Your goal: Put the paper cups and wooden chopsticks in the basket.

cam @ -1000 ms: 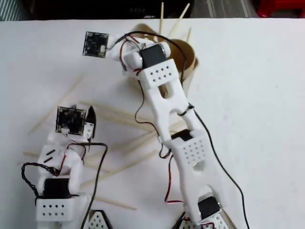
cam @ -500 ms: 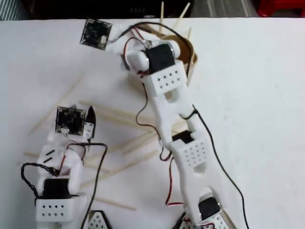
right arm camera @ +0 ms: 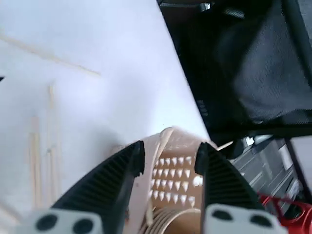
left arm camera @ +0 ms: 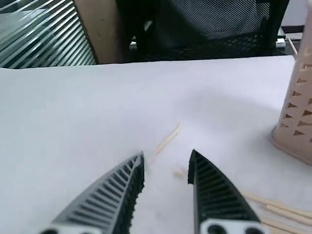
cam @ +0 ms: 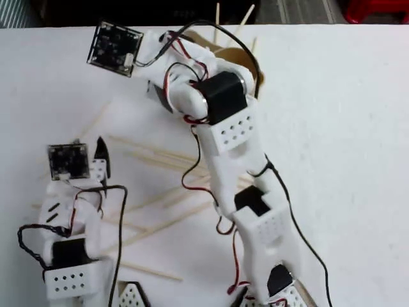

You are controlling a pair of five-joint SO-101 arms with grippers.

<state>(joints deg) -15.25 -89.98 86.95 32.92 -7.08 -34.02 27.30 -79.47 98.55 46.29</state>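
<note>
My right gripper [right arm camera: 168, 157] was spread with nothing between its jaws. It hung right over the basket [right arm camera: 176, 181] at the table's 12 o'clock, the place for a drop, though it carried nothing to let go. Down inside I saw what looked like cup rims [right arm camera: 163, 222]. A few sticks [cam: 217, 18] stood in the basket and leaned out past its rim, too long to lie inside.

My left gripper [left arm camera: 165, 163] was also spread and empty, low over the table near 8 o'clock. Its tips pointed at a lone stick [left arm camera: 169, 138] just ahead, roughly in line with the gap, so I judged it set up for a pinch. The loose sticks [cam: 167, 161] lay flat and crossed around the table's middle, between the arms, and had yet to be collected.
</note>
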